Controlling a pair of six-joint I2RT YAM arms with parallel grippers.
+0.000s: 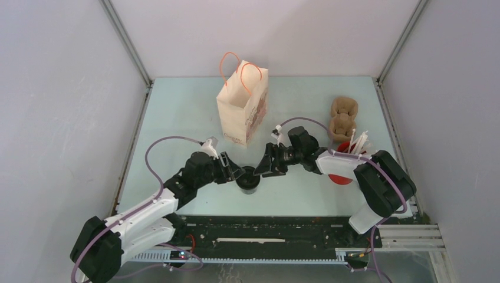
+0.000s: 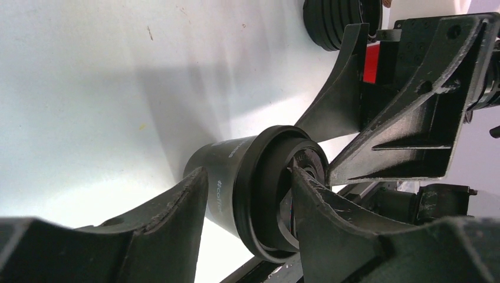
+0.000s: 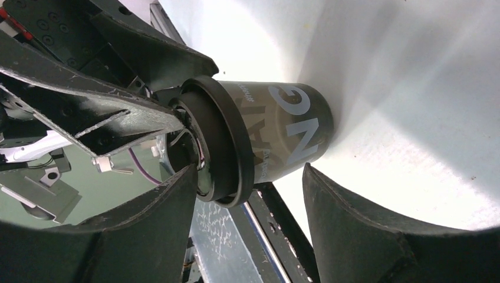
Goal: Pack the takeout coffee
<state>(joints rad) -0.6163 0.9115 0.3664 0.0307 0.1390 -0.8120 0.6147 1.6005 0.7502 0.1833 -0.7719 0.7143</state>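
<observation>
Left gripper [image 2: 247, 177]: fills the foreground of its own wrist view. Jaws part open, one finger [image 2: 171, 230] along the outer wall of the takeout coffee [image 2: 227, 168], the other reaching over the rim band into the mouth. Cannot tell whether it truly clamps.
Right gripper [image 3: 249, 171]: jaws wide, set about the opposite side of the rim. Lower finger stands clear of the wall; nothing clamped.
Cup position: on the table [image 1: 177, 118], toward its near edge, between the two gripper tips.
Key relation: cup sits right at both tips, left tool on its left, right tool on its right. Left looks the more engaged, with a finger inside the mouth.
Cup axis: overhead view reads it as upright, long axis vertical, mouth and wider rim up, narrower base down. Wrist cameras are rolled, so it shows sideways there.
Paper bag [image 1: 242, 112]: upright, mouth open upward, farther back on the table behind the cup, well apart.
Off to the right: red cup [image 1: 339, 178] of white sticks; brown cup carrier [image 1: 343, 118] behind it.
Judgement: next move probably a lift along the cup's axis, then a carry back to the bag. A one-sided rim hold could tip it.
</observation>
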